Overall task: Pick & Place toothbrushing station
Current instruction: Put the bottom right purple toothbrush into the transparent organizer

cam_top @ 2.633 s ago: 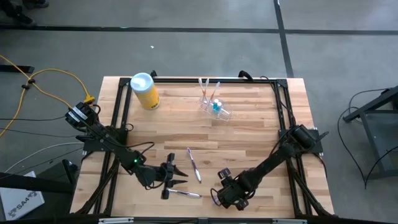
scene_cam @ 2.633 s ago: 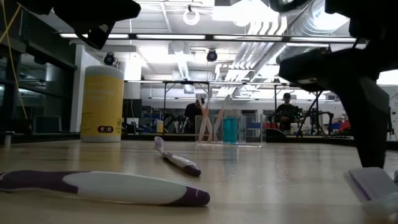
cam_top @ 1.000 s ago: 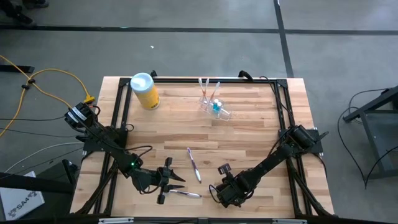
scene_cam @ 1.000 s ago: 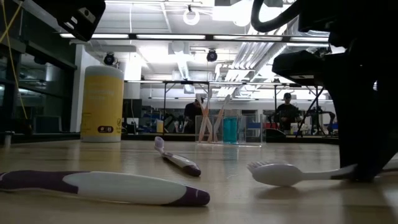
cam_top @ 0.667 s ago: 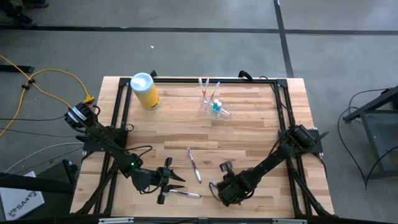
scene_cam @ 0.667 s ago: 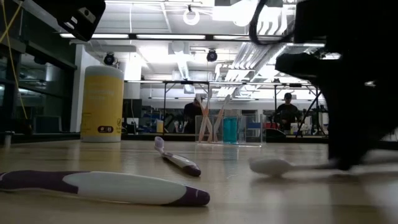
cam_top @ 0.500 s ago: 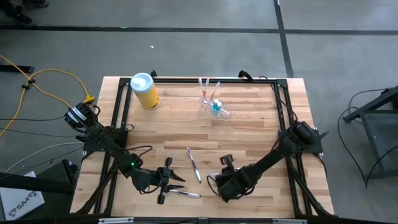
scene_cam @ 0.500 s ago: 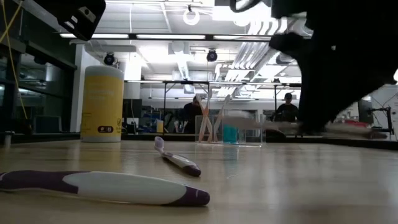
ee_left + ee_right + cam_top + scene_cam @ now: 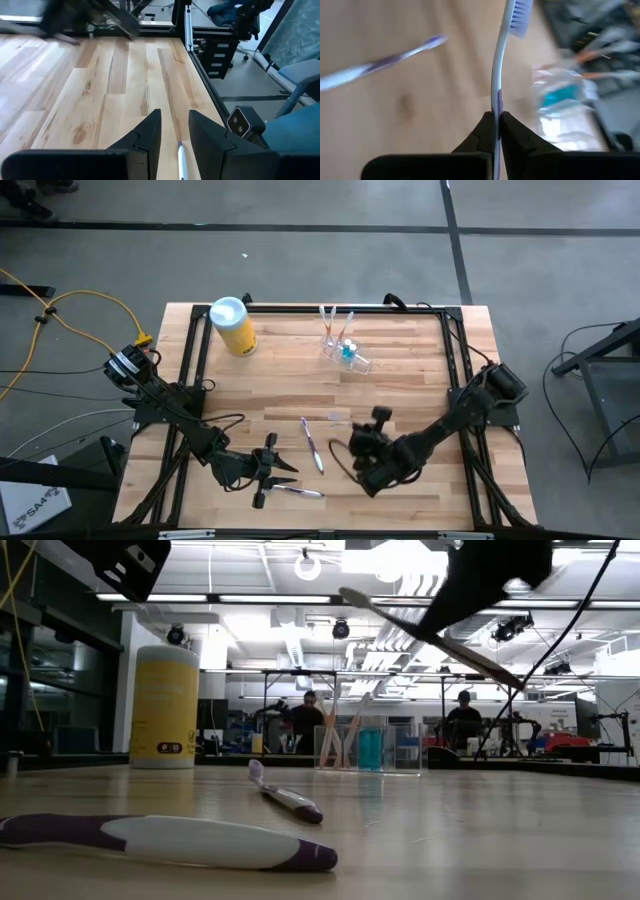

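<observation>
The toothbrushing station, a clear holder cup [image 9: 345,350] with brushes and a blue tube in it, stands at the table's far middle and also shows in the low view [image 9: 365,745]. My right gripper [image 9: 357,458] is in the near middle, raised and shut on a white-and-purple toothbrush [image 9: 430,635]. Two more toothbrushes lie flat on the table: one [image 9: 312,445] in the middle, one [image 9: 297,492] by the near edge. My left gripper [image 9: 290,464] stands part open, well above that near one, whose end [image 9: 181,160] shows below its fingers. My right gripper pinches the toothbrush handle [image 9: 496,109] between its two fingers, at the purple part. The brush runs along the fingers, its bristle head [image 9: 518,15] reaching out ahead of them. It is lifted clear of the table and tilted, head end highest [image 9: 350,595].
A yellow canister with a pale blue lid [image 9: 232,325] stands at the far left. Black frame rails [image 9: 195,360] run along the table's left, right and far sides. Bare wood lies between the brushes and the holder.
My right gripper has risen off the table toward the far edge and rolled its wrist, carrying the toothbrush. The brush lay flat on the table a second ago and is now lifted clear and tilted, head up.
</observation>
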Tool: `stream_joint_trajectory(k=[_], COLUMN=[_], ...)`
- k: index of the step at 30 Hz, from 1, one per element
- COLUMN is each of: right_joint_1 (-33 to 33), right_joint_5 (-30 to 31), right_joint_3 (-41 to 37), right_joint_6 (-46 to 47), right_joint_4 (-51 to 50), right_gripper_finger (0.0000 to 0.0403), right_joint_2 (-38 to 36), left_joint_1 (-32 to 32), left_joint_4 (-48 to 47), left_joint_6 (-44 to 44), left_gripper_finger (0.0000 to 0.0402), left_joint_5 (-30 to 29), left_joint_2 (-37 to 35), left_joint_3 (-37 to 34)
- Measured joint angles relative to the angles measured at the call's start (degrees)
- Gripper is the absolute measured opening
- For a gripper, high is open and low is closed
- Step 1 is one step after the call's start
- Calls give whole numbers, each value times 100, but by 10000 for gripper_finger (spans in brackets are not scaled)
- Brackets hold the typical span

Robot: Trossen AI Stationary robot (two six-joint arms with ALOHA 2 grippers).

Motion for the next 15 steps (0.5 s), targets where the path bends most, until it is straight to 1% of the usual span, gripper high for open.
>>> stream_joint_trajectory(k=[4, 9, 15], right_joint_1=[-158, -402, -777], right_joint_5=[663, 1482, 2257], right_joint_3=[3, 7, 9], right_joint_6=[1173, 2279, 3296], right_joint_4=[-654, -1162, -1870], right_gripper_finger=[3, 3, 3], right_joint_2=[-77, -94, -94], left_joint_1=[0, 81, 538], left_joint_4=[45, 75, 66], left_joint_6=[-37, -46, -380], left_gripper_finger=[95, 95, 95], left_joint_5=[0, 2, -4], left_joint_2=[0, 0, 0], left_joint_3=[0, 0, 0])
